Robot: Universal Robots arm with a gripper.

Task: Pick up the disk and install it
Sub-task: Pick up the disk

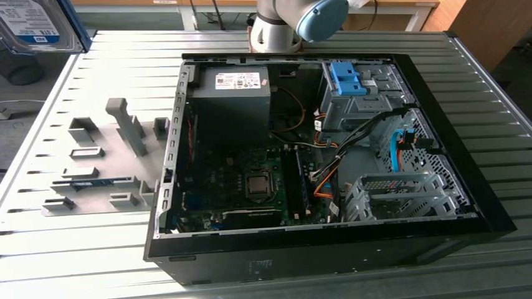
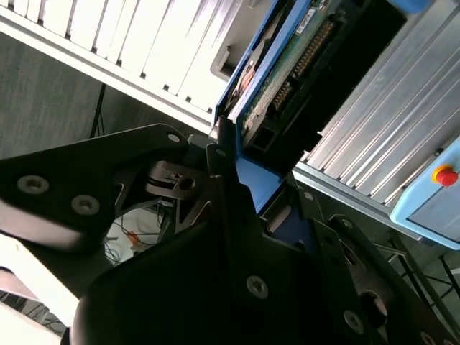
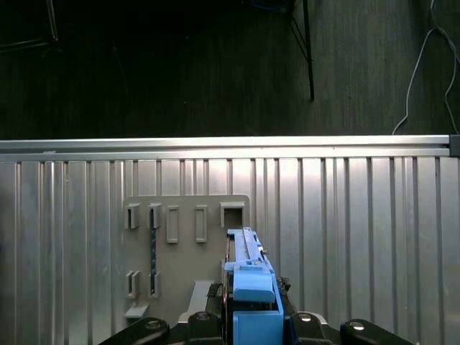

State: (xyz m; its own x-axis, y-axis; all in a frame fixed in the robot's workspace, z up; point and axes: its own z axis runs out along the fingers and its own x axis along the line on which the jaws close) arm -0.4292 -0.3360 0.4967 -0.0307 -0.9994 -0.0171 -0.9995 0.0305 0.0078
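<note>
Second wrist view is showing the disk (image 2: 287, 65) standing edge-on in the gripper (image 2: 260, 176), whose jaws are pressing together on its blue caddy. It is hanging in the air over the grey holder plate (image 3: 188, 259) on the slatted table (image 3: 359, 215), well apart from the open computer case (image 1: 316, 255). Slipping is probably the main danger: the plastic frame is giving little hold, and a tilted disk could be catching on the drive cage (image 1: 390, 196) or the cables (image 1: 328, 177)
</note>
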